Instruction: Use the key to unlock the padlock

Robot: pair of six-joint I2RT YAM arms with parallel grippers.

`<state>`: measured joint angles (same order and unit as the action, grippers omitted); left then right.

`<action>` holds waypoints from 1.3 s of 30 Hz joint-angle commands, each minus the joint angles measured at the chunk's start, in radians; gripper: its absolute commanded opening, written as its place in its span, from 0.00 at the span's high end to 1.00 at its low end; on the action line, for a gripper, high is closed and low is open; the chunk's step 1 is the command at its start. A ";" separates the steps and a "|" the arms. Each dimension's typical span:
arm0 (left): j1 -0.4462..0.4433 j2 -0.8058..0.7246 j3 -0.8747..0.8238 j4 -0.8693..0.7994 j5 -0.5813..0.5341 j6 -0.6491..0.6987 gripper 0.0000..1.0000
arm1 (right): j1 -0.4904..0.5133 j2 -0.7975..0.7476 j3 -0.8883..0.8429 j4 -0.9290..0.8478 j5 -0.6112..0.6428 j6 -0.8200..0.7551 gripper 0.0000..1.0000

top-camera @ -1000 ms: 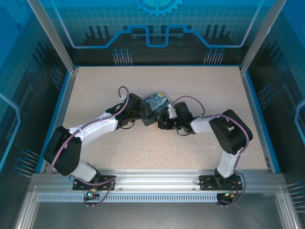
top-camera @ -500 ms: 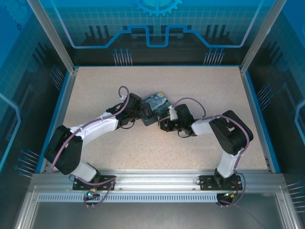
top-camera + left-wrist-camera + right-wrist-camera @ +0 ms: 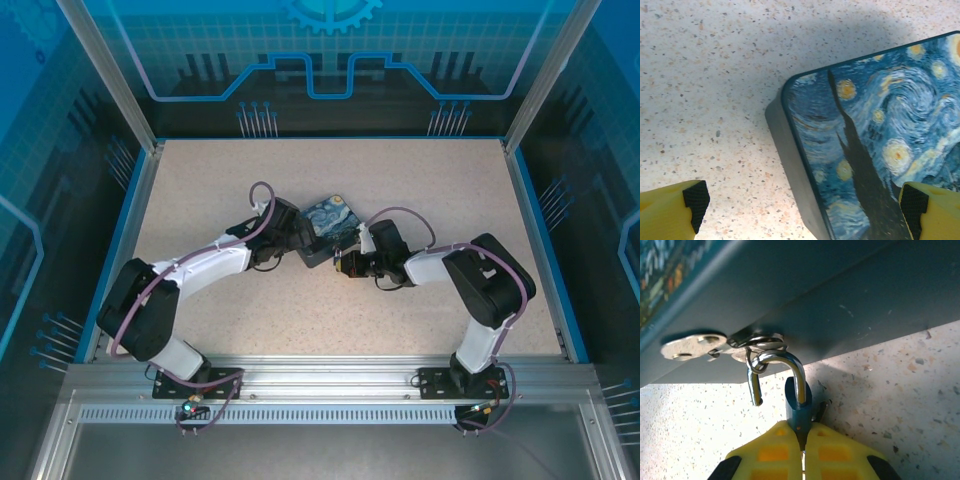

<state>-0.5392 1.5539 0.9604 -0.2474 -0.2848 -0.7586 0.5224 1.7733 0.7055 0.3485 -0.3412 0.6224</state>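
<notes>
**Overhead view.** The box [image 3: 330,222], its lid printed with a blue night sky, lies at mid-bench, turned askew to the bench's [image 3: 200,180] edges. Your two arms meet at it from either side. Speckled surface lies open beyond the box and out to both side rims.

**Left wrist view.** Your left pincer [image 3: 802,210] is released, jaws wide. One pad [image 3: 694,199] is over bare bench and the other [image 3: 915,200] over the lid, so they straddle the box's [image 3: 875,145] rounded corner and dark side wall without touching either. Open bench runs away from that corner.

**Right wrist view.** The padlock [image 3: 797,402], a small blue body with a silvery shackle [image 3: 785,365], hangs at the box's dark side wall [image 3: 850,295] just above the bench. The shackle passes through a ring beside a silver hasp plate [image 3: 692,347], and its other leg ends free in the air. Your right pincer [image 3: 801,432] is clenched, yellow fingers pressed together against the padlock's lower end. You cannot tell what lies between the pads. A thin dark piece [image 3: 821,409] juts out beside the body; you cannot tell whether it is the key.
</notes>
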 commanded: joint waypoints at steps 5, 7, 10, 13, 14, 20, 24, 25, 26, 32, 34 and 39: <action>0.008 0.031 0.018 -0.058 -0.088 0.020 0.01 | -0.011 -0.023 -0.018 -0.067 -0.013 0.066 1.00; 0.007 0.041 0.019 -0.059 -0.091 0.021 0.01 | -0.013 -0.023 -0.018 -0.065 -0.014 0.073 1.00; 0.006 0.056 0.015 -0.053 -0.086 0.021 0.01 | -0.016 -0.021 -0.020 -0.059 -0.017 0.088 1.00; -0.007 0.072 0.011 -0.051 -0.086 0.020 0.01 | -0.020 -0.020 -0.028 -0.040 -0.025 0.112 1.00; -0.012 0.077 0.010 -0.050 -0.089 0.021 0.01 | -0.021 -0.021 -0.030 -0.035 -0.028 0.120 1.00; -0.052 0.099 -0.006 -0.045 -0.105 0.007 0.01 | -0.025 -0.026 -0.043 0.008 -0.038 0.191 1.00; -0.070 0.103 -0.021 -0.039 -0.112 -0.010 0.01 | -0.031 -0.027 -0.052 0.040 -0.034 0.256 1.00; -0.074 0.101 -0.025 -0.037 -0.114 -0.014 0.01 | -0.034 -0.028 -0.056 0.050 -0.030 0.277 1.00; -0.077 0.101 -0.029 -0.038 -0.116 -0.017 0.01 | -0.037 -0.028 -0.060 0.060 -0.025 0.295 1.00; -0.093 0.101 -0.047 -0.034 -0.121 -0.038 0.01 | -0.045 -0.032 -0.084 0.118 0.004 0.396 1.00; -0.097 0.103 -0.049 -0.033 -0.122 -0.039 0.01 | -0.047 -0.036 -0.091 0.138 0.015 0.425 1.00; -0.103 0.110 -0.049 -0.029 -0.120 -0.040 0.01 | -0.051 -0.038 -0.084 0.156 0.018 0.463 1.00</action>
<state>-0.6220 1.6245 0.9451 -0.2028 -0.4164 -0.8062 0.4877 1.7500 0.6262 0.4812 -0.3489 1.0328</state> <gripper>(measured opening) 0.989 0.062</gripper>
